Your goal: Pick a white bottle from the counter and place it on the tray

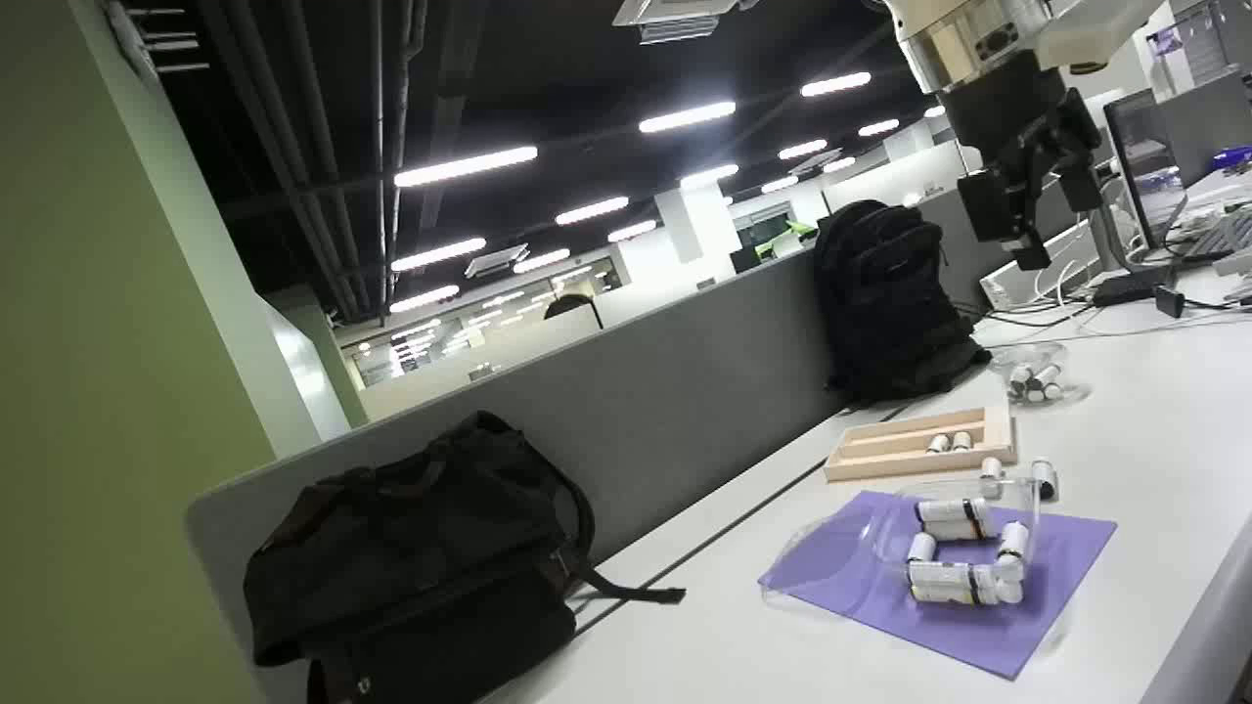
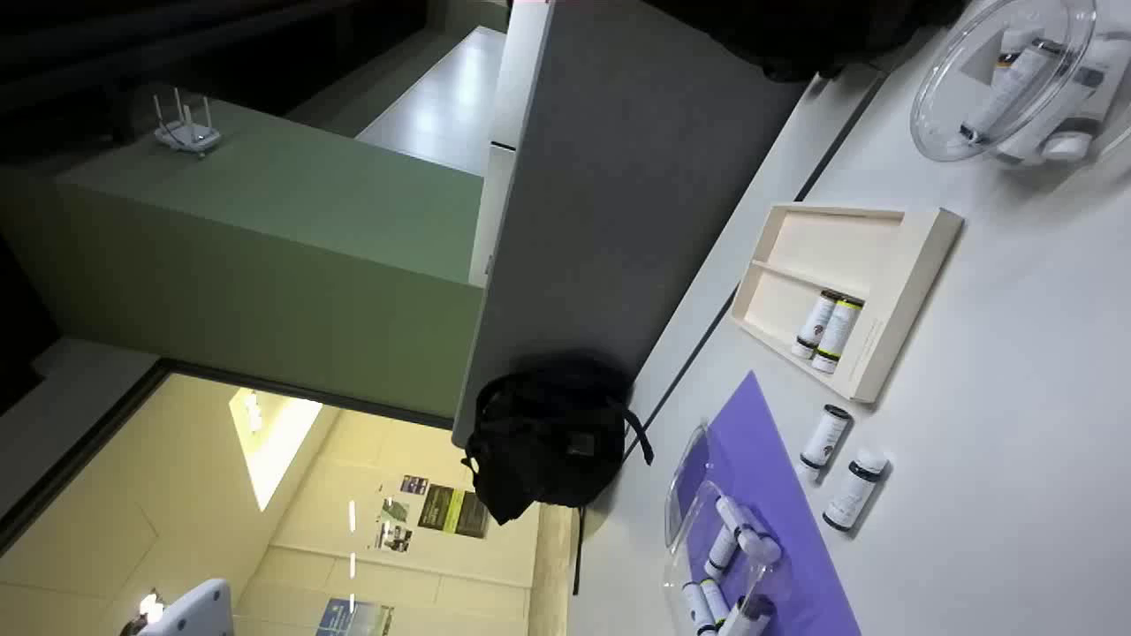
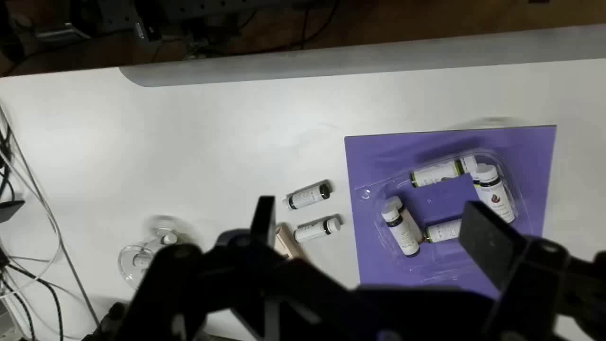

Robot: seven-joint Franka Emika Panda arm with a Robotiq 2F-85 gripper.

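In the wrist view, we are holding the hand (image 3: 371, 210) spread and empty, presumably for straddling a white bottle (image 3: 313, 230) left of the purple mat (image 3: 376, 161).

Desk (image 1: 1164, 440): white, long
Purple mat (image 1: 1066, 557): near right
Tray (image 2: 897, 300): beyond the mat
Bottles (image 2: 826, 437): two, lying near tray and mat
Clear tub (image 2: 937, 124): far right
Backpack (image 1: 885, 303): far, left of tub
Black bag (image 1: 421, 548): near left, seemingly resting there

Tray (image 2: 901, 305): holds two white bottles (image 2: 838, 333) | Counter (image 2: 998, 442): bears two loose bottles (image 2: 852, 496) near tray | Purple mat (image 2: 769, 468): carries clear container (image 2: 691, 546)
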